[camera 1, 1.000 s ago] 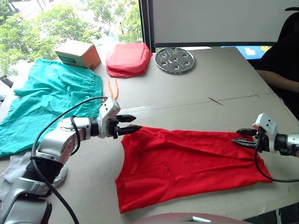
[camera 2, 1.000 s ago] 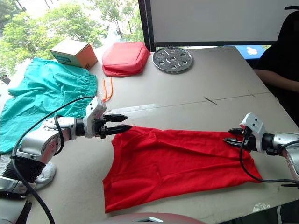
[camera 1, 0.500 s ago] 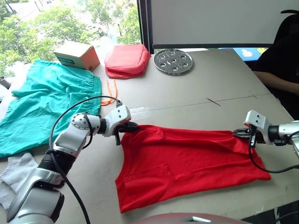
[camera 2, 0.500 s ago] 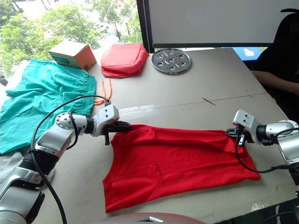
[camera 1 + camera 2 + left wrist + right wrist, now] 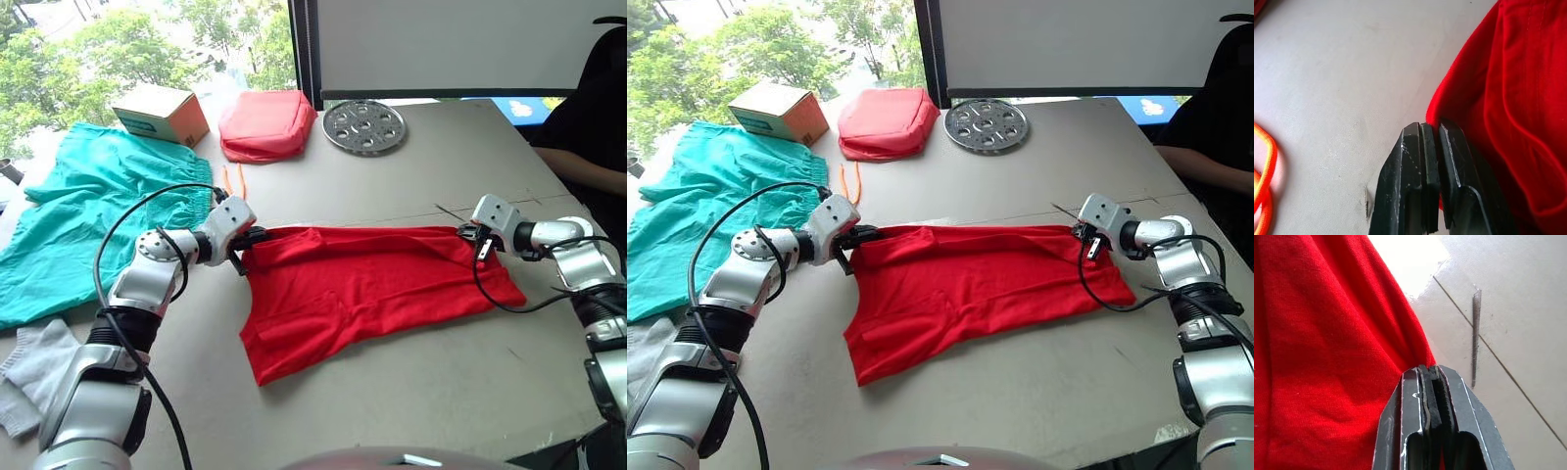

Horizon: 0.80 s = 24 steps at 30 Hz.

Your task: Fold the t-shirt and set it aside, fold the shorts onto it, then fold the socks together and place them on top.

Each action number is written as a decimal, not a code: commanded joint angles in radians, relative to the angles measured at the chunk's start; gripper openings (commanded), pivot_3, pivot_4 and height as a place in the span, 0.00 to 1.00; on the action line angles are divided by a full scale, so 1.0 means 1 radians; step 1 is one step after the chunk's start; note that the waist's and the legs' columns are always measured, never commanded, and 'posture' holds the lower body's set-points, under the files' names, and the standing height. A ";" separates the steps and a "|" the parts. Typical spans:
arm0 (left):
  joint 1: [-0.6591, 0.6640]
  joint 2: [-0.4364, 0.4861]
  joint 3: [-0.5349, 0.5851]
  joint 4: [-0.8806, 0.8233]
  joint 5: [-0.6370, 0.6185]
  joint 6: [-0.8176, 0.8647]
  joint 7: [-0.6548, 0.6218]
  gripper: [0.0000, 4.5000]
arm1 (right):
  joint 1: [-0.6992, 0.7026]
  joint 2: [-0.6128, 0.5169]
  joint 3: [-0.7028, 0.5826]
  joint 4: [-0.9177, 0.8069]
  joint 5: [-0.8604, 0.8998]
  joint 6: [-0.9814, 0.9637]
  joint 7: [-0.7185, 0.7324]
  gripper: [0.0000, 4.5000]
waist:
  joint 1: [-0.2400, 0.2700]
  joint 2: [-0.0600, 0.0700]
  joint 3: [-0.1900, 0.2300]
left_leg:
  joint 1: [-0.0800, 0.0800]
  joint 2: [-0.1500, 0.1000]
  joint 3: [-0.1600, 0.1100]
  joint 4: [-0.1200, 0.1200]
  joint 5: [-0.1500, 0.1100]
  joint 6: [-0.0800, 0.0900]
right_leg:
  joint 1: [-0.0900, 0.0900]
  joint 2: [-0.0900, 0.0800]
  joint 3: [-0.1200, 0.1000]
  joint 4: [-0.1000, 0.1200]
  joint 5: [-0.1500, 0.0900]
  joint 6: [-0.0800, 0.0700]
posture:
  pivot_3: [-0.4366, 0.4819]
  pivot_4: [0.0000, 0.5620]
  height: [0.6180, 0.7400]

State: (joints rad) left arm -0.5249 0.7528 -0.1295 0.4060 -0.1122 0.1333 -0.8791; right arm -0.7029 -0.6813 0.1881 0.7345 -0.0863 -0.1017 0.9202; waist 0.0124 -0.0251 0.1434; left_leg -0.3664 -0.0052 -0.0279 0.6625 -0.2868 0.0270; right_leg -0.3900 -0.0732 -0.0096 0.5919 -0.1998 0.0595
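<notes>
Cloth items on your table [image 5: 411, 166] count as follows: one red t-shirt [image 5: 362, 289], one pair of teal shorts [image 5: 93, 211], and light grey socks [image 5: 34, 367] whose number you cannot tell, because they overlap at the near left edge and the left arm covers part of them.

The t-shirt lies in the middle of the table, spread from left to right. Your left gripper [image 5: 243, 242] is closed on its far left corner; in the left wrist view the black fingers [image 5: 1418, 181] are pressed together with the red hem between them. Your right gripper [image 5: 1084, 235] is closed on the far right corner, and the right wrist view shows cloth pinched between the fingers [image 5: 1422, 418].

The shorts lie at the left edge, partly cut off, and one orange drawstring [image 5: 233, 181] comes out beside them.

Along the far edge you have one cardboard box [image 5: 162, 114], one salmon-red pouch [image 5: 267, 124] and one round metal plate with holes [image 5: 364, 126].

One person's arm [image 5: 588, 162] is at the right edge, mostly cut off.
</notes>
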 commanded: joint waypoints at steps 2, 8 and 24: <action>0.021 0.003 0.080 -0.045 -0.071 0.020 -0.054 0.00 | 0.000 -0.032 -0.050 0.020 0.041 -0.001 0.058 0.14 | -0.002 0.000 0.000 | 0.000 0.000 0.000 -0.001 0.000 0.000 | 0.000 0.000 0.000 0.000 0.000 0.000 | 0.48 0.27 1.00; 0.091 0.004 0.228 -0.202 -0.305 0.338 -0.106 0.33 | 0.096 -0.078 -0.139 -0.157 0.142 0.075 0.101 0.60 | -0.004 0.001 0.001 | 0.001 0.003 0.000 -0.001 -0.002 0.004 | 0.000 -0.001 0.001 0.001 -0.001 -0.001 | 0.48 0.27 1.00; 0.242 0.021 0.290 -0.456 -0.401 0.486 -0.119 0.33 | 0.306 -0.055 -0.193 -0.493 0.252 0.297 0.094 0.60 | -0.011 0.001 0.000 | 0.004 0.005 0.003 -0.003 -0.002 0.004 | 0.001 -0.001 0.003 0.000 -0.002 -0.005 | 0.48 0.27 1.00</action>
State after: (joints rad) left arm -0.2553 0.7820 0.1486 -0.0359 -0.5144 0.6309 -1.0232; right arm -0.3710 -0.7466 -0.0077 0.2404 0.1792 0.2125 1.0480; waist 0.0014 -0.0244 0.1437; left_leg -0.3626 -0.0006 -0.0250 0.6597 -0.2892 0.0307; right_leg -0.3895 -0.0742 -0.0069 0.5915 -0.2016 0.0548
